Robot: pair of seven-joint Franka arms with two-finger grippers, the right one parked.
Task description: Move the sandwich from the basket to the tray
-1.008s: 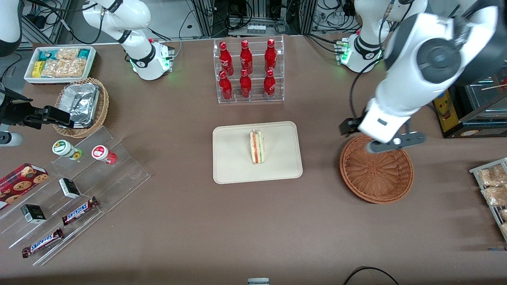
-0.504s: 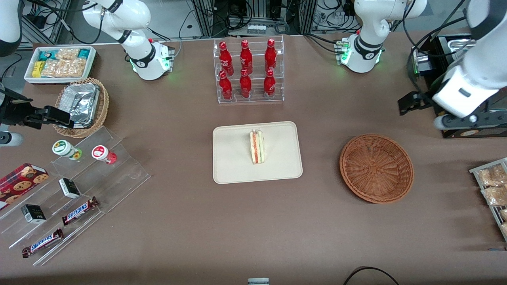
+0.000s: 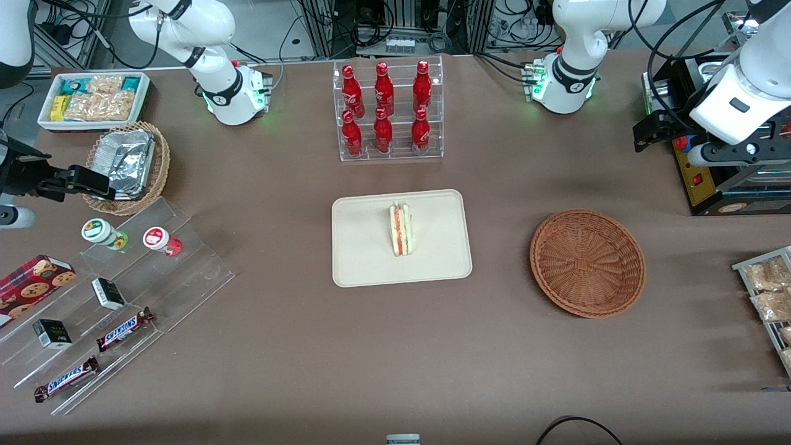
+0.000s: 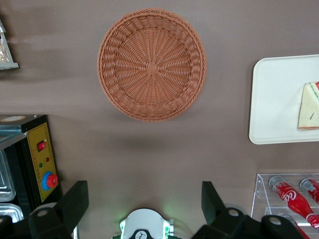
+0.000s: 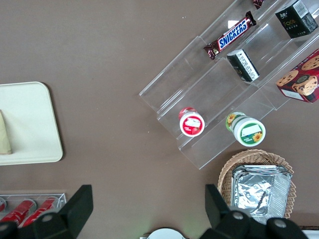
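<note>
Now hand (image 4: 144,199) high, fingers apart

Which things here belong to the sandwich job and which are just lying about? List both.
Job:
- sandwich, lying on the tray
- basket, holding nothing
- claw, open, holding nothing, raised toward the working arm's end of the table

Lying about:
- cola bottles in a clear rack
- Snickers bars
- foil container
- cookie box

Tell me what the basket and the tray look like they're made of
The basket looks like reddish-brown wicker, with visible woven strands. The tray looks like matte cream plastic, smooth with a molded rim; it holds the sandwich. The open pincer hangs high above the table's working-arm end.
</note>
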